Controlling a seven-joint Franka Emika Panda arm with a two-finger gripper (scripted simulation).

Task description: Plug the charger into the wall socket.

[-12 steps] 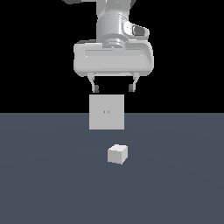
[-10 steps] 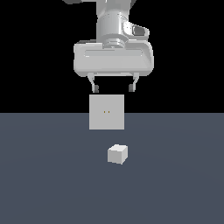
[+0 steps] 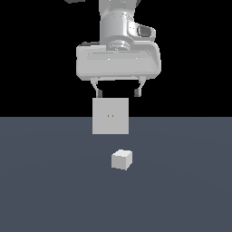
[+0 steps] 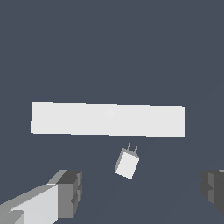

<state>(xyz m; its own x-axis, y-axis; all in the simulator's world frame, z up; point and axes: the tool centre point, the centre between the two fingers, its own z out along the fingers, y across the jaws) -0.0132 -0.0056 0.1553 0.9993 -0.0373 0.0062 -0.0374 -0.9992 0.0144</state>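
The charger [image 3: 122,159] is a small white-grey cube lying on the dark floor, in front of the wall socket [image 3: 110,116], an upright light-grey square panel with two tiny yellowish holes near its centre. My gripper [image 3: 118,93] hangs open high above, its fingertips just over the panel's top edge, nothing between them. In the wrist view the charger [image 4: 127,162] shows two short prongs pointing toward the wall socket [image 4: 107,119], seen edge-on as a pale bar. The charger lies between my two fingers [image 4: 68,192], far below them.
A flat dark grey-blue floor [image 3: 50,190] spreads around both objects. Black background lies behind the panel.
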